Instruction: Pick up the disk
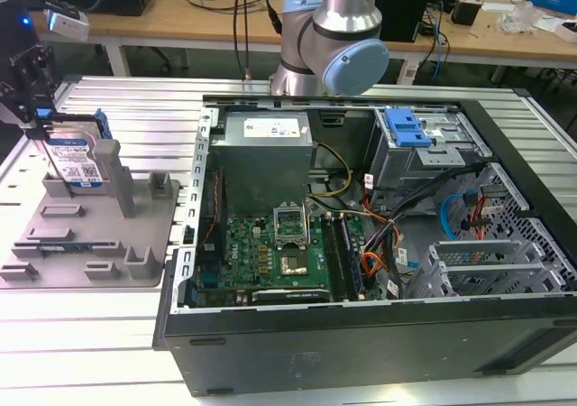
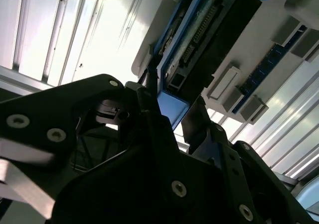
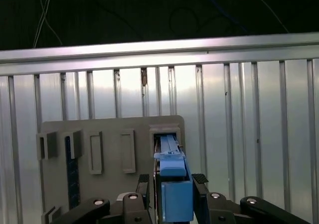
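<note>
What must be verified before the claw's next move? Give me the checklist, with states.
1. The claw lined up on the disk's blue rail: ok.
2. Disk upright in the plate slot: ok.
3. Grip tight: cannot tell.
4. Disk off the plate: not ok, it sits in the slot.
5. Post beside the disk apart from the claw: ok.
</note>
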### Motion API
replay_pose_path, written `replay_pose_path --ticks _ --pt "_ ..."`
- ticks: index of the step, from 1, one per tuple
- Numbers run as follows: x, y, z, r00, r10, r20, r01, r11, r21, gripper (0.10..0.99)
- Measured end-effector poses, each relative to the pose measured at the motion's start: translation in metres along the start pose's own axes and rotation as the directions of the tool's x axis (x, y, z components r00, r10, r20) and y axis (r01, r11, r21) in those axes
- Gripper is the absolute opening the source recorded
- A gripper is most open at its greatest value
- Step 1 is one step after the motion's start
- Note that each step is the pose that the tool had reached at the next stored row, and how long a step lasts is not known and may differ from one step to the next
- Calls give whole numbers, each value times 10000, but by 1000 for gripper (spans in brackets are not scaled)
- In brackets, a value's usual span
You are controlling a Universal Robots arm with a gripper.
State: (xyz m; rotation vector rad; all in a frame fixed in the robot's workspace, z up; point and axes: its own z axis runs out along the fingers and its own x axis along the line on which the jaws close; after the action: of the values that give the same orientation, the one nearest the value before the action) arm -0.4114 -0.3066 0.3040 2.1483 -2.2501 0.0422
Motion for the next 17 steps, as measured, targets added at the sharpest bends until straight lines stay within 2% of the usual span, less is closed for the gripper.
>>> replay_pose_path --ticks 17 --pt "-3 0 64 9998 -219 -1 219 9998 13 455"
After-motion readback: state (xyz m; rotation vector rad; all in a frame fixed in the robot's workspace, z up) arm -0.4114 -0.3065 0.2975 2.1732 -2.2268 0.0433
